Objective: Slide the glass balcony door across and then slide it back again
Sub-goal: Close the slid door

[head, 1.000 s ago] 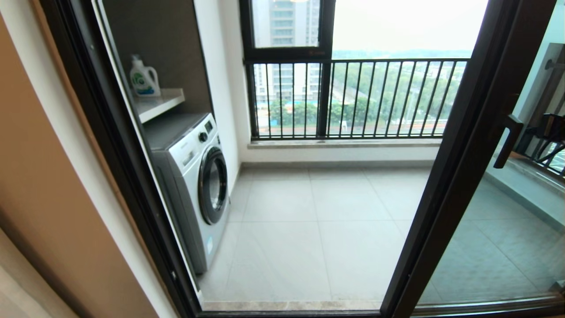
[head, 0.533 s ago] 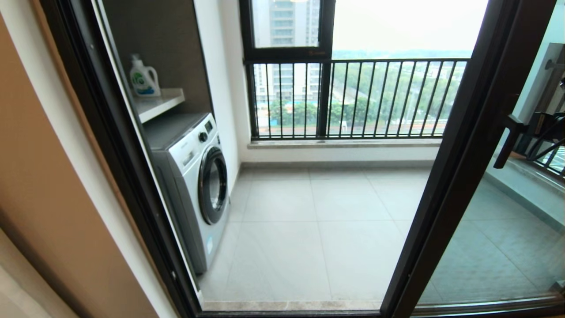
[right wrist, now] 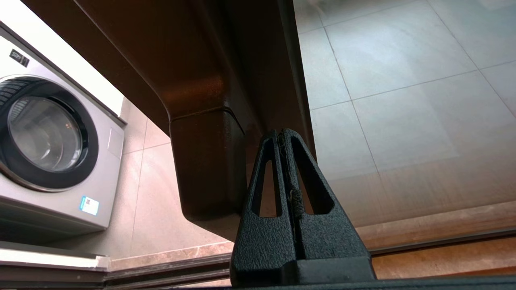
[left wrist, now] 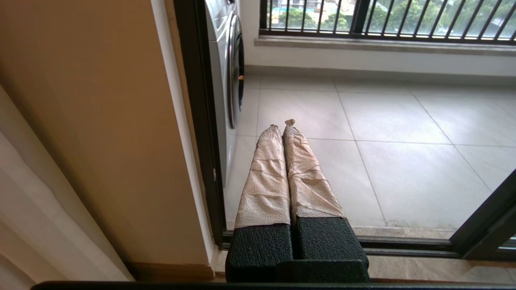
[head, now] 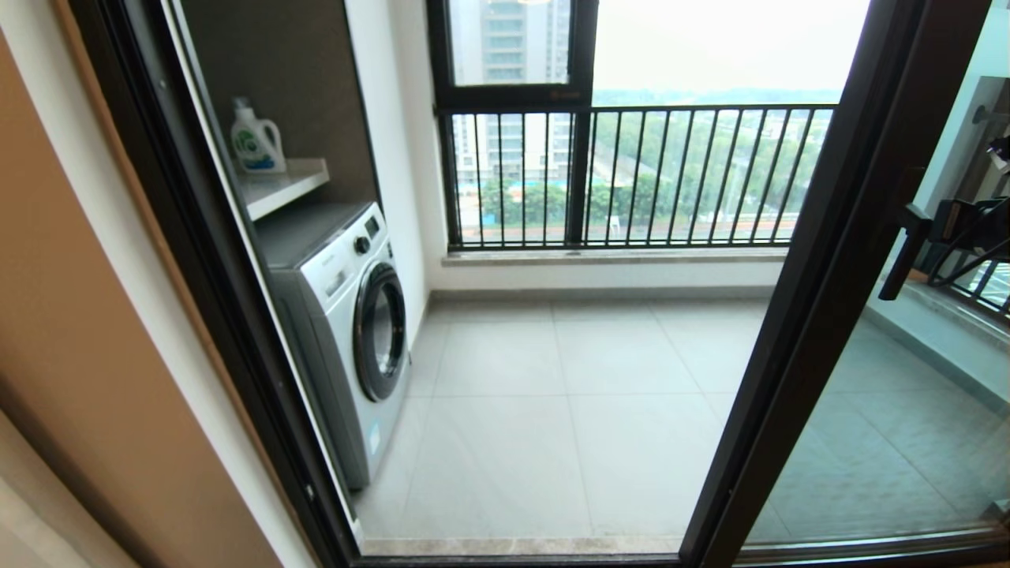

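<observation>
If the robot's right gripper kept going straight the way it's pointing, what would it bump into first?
Probably the door frame. The right gripper, fingers shut, points at the dark frame just beside the handle, and its tip already looks very near it, though depth is hard to judge.

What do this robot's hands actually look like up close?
Each is a pair of long tapering fingers on a rough black plastic base. The left gripper has its fingers wrapped in crinkled beige tape. The right gripper is bare black, with triangular cut-outs through each finger.

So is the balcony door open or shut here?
Open. The door stands to the right, leaving a wide gap through which the washing machine and floor tiles show directly.
</observation>
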Controlling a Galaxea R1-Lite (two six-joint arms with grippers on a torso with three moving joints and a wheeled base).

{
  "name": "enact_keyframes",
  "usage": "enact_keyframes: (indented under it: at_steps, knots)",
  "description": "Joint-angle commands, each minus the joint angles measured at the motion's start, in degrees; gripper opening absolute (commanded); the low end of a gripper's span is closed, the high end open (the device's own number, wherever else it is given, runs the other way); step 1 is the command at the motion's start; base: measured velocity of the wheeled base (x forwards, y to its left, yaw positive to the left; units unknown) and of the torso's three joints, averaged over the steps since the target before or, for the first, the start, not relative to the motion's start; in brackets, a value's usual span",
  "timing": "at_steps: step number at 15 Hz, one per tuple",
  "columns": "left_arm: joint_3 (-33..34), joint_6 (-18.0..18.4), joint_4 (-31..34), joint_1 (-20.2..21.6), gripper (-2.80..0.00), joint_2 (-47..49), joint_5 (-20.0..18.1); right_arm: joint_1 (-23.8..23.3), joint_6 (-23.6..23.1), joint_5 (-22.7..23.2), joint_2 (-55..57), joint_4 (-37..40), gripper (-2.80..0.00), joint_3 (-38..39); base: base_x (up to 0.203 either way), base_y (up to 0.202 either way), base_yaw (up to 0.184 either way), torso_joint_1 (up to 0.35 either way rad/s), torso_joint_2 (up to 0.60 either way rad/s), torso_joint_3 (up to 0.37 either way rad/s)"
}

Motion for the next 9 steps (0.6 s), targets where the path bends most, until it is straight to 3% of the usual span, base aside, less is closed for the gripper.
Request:
enact_keyframes:
  at_steps: [1, 9]
  knots:
    - [0.0, 0.0, -0.1, 0.0, -2.8, 0.0, 0.0, 0.8, 0.0, 0.4, -0.3, 0.1, -2.8, 0.1, 0.0, 0.0, 0.0, 0.0, 0.0, 0.0]
    - [0.0, 0.0, 0.0, 0.0, -2.8, 0.0, 0.0, 4.4, 0.0, 0.1, -0.7, 0.1, -2.8, 1.5, 0.0, 0.0, 0.0, 0.0, 0.0, 0.0]
